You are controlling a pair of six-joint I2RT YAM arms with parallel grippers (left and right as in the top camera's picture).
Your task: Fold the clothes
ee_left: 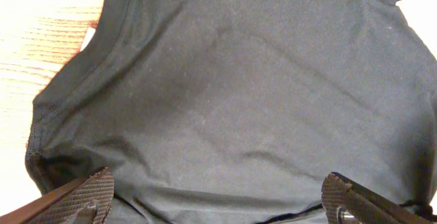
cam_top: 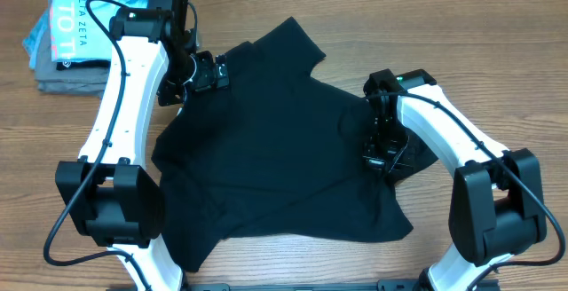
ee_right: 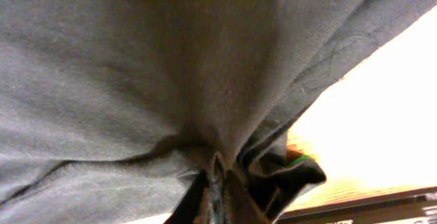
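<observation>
The right hand (ee_right: 217,179) is clamped tight on a bunch of the shirt (cam_top: 275,140). The black cloth gathers into folds between its fingers and spreads out below the wrist camera. From overhead this grip sits at the shirt's right edge, where a dark flap lies under the arm. The left hand (ee_left: 218,207) is spread wide and holds nothing, its two ribbed fingers (ee_left: 85,193) far apart. It sits over the cloth beside the collar (ee_left: 102,39), at the shirt's far left edge; whether the tips touch the fabric I cannot tell. A small white tag (ee_left: 89,38) shows at the collar's rim. The shirt lies rumpled but mostly flat across the middle of the wooden desk (cam_top: 497,43), between the two arms, with one sleeve (cam_top: 297,44) pointing toward the far side. At the far left corner, well apart from it, a blue shirt (cam_top: 80,7) with white lettering rests on a grey pile (cam_top: 51,80).
</observation>
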